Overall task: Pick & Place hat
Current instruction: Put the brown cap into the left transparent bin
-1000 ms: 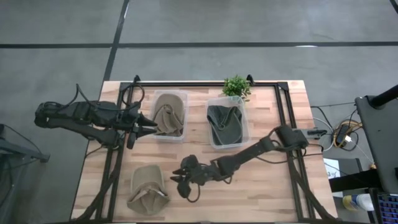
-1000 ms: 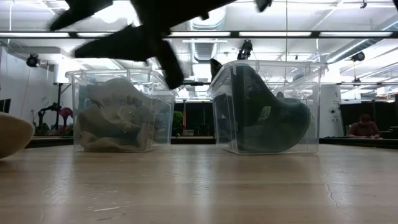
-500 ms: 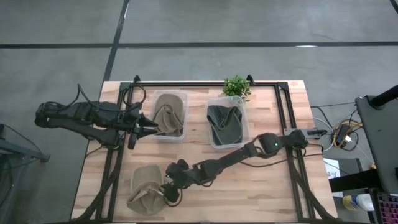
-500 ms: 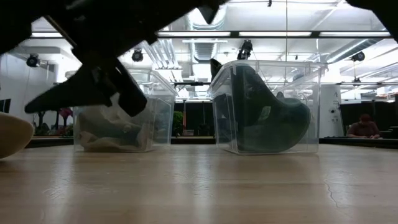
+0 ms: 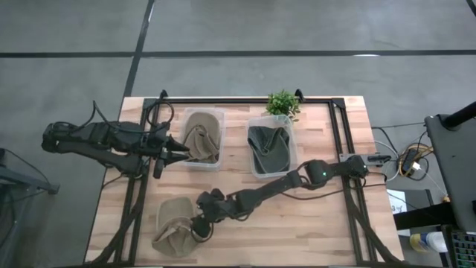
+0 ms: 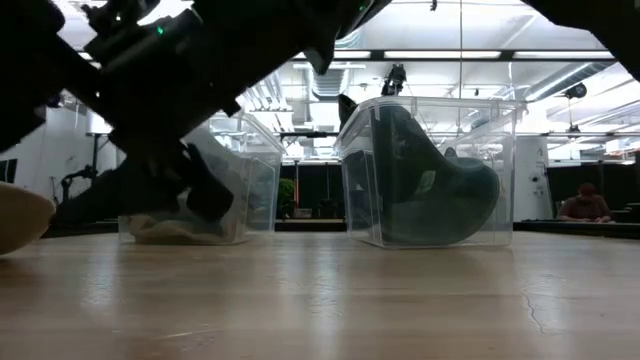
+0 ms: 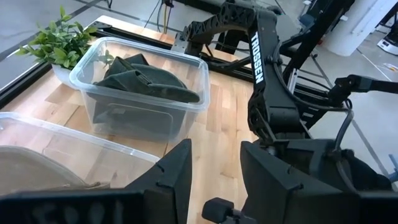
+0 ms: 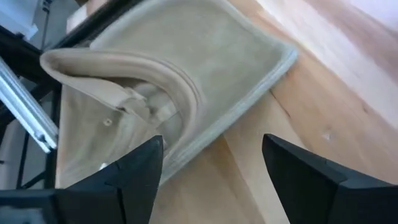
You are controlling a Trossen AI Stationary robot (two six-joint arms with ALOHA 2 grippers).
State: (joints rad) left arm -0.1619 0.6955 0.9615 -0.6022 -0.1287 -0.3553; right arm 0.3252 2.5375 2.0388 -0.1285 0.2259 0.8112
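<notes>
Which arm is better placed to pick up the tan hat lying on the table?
Right. Its open pincer is low at the hat, fingers at its edge. The left pincer waits farther off, beside the tan-hat bin.

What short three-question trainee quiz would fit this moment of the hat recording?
1. True or false: the right end effector is shut on the tan hat lying on the table.
2. Which bin holds the dark green hat? A) the bin near the plant B) the bin near the left end effector
3. Fill in: the other bin holds ___-coloured hats.

Key
1. False: it is open, its fingers spread at the hat's edge.
2. A
3. tan
</notes>
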